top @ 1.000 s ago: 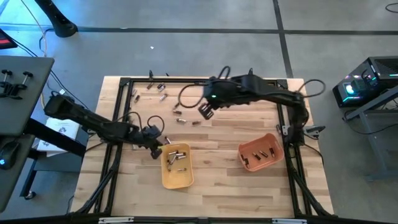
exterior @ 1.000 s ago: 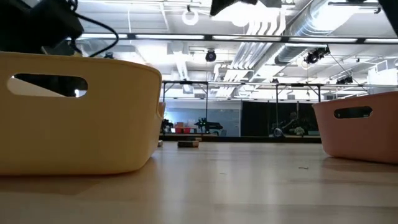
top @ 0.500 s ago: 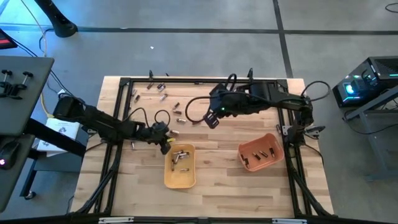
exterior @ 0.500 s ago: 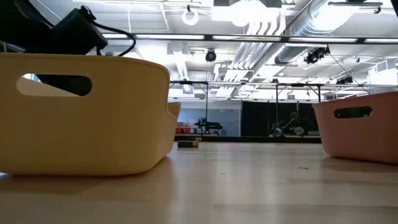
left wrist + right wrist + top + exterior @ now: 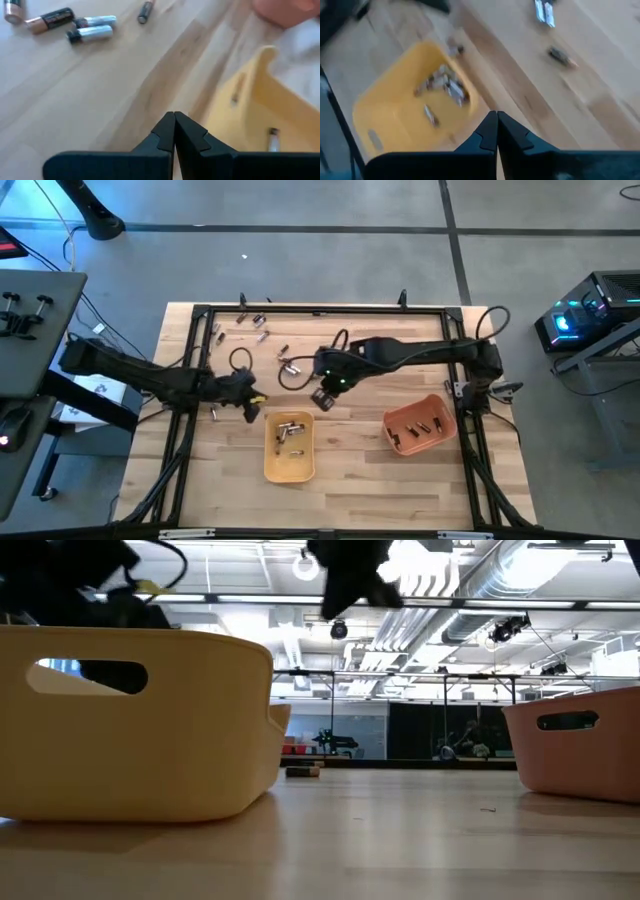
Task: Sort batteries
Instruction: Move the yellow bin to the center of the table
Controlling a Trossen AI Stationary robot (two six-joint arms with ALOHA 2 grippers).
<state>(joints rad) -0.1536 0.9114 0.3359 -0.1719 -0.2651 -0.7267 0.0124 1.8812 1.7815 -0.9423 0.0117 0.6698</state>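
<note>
Loose batteries (image 5: 262,335) lie scattered on the wooden table's far left part, and some show in the left wrist view (image 5: 90,32). More batteries (image 5: 288,430) lie inside the yellow tray (image 5: 270,465), and a few (image 5: 420,427) lie in the orange tray (image 5: 400,415). My left gripper (image 5: 250,410) hovers shut and empty just left of the yellow tray's far left corner (image 5: 174,117). My right gripper (image 5: 322,397) is shut and empty, above the table just beyond the yellow tray's far right corner (image 5: 496,117).
A black frame (image 5: 300,310) runs round the table's edges. Cables loop above the table near both wrists (image 5: 290,365). In the low view the yellow tray (image 5: 130,720) fills the left and the orange tray (image 5: 580,740) stands at the right, with bare wood between them.
My right gripper has come down and toward the table's near edge, closer to the yellow tray's far right corner, tipping more steeply downward. My left gripper has risen and drawn back a little from the yellow tray's far left corner. The yellow tray has slid slightly toward the table's right.
</note>
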